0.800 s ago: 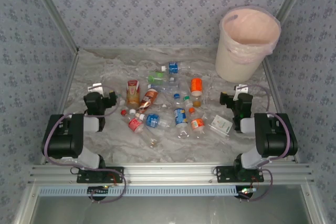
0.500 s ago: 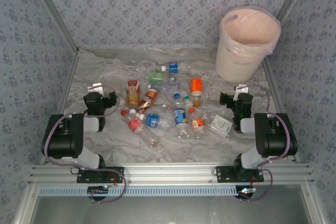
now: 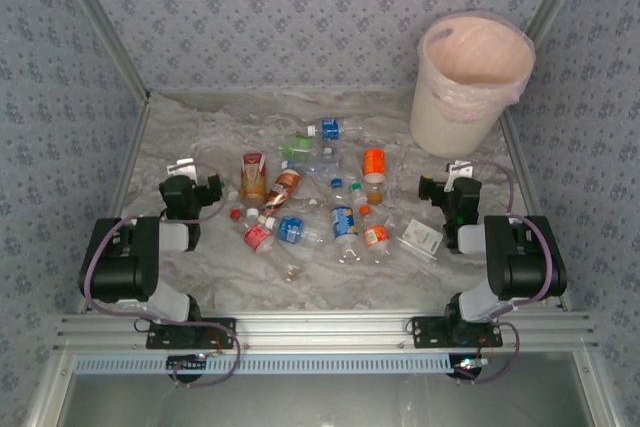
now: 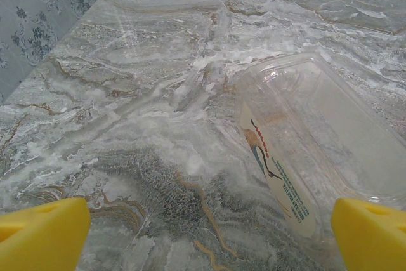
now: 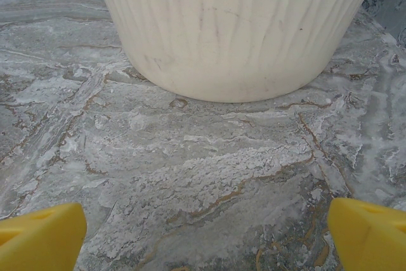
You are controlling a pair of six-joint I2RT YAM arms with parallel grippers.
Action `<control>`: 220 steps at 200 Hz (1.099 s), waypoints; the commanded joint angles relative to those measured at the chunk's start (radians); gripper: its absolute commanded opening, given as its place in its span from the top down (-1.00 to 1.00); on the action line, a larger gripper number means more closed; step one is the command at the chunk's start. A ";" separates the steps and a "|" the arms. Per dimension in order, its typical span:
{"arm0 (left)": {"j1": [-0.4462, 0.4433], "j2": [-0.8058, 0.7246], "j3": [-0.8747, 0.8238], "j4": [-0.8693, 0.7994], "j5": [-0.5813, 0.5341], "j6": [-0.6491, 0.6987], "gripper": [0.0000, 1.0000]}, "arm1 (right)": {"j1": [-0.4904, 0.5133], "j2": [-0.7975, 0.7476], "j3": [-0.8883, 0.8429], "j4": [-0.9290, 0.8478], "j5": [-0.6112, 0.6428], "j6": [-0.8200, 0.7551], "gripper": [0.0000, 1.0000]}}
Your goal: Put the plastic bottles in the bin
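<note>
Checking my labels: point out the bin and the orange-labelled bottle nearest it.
bin (image 3: 452, 127): top external view, on its cream outer wall.
orange-labelled bottle (image 3: 373, 163): top external view, on its orange label.

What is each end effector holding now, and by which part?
Nothing is held. The left end effector and the right end effector are both open and empty.

Plastic bottles (image 3: 344, 220) lie scattered at the middle of the table (image 3: 190, 137), between the left hand (image 3: 192, 175) and the right hand (image 3: 452, 177); the bin (image 3: 462, 112) stands in the far right corner, behind the right hand.
</note>
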 commanded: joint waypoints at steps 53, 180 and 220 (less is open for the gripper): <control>-0.007 0.001 0.018 0.033 0.006 0.016 -0.96 | 0.001 0.006 0.018 0.034 -0.011 -0.016 -1.00; -0.055 -0.309 0.525 -1.242 -0.121 -0.591 -0.96 | 0.002 -0.408 0.199 -0.664 0.036 0.264 -1.00; -0.196 -0.177 0.630 -1.374 -0.049 -0.602 -0.96 | 0.002 -0.455 0.209 -0.741 -0.041 0.347 -1.00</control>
